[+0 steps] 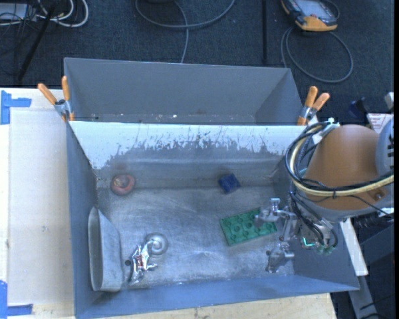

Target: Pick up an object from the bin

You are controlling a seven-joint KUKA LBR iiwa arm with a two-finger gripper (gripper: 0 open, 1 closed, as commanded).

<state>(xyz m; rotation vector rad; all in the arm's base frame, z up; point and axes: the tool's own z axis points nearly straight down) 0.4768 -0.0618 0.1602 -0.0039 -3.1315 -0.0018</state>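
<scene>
Claw (277, 234) sits low over the bin (186, 105) floor, its two metal fingers (274, 211) spread apart, one toward the back wall and one toward the front wall, nothing pinched between them. Right behind it, on the wrist, is a rounded orange-brown cover (342, 165) with looped cables (299, 168) round its edge.

Nearest thing is a green studded plate (247, 226), flat on the floor just to the left of the claw and slightly askew. Its right end reaches the gap between the fingers, and the back finger overlaps its corner; whether metal touches plastic I cannot tell.

Further left and toward the back wall, near the plate but apart from it, lies a small dark blue block (229, 183).

Well to the left, toward the front wall, are a round silver knob (157, 244) and, touching it, a small tangled metal clip (140, 262) with a bit of red.

Farthest from the claw are a reddish-brown disc (123, 184) at the foot of the back wall and a long grey slab (103, 251) along the left wall.
</scene>
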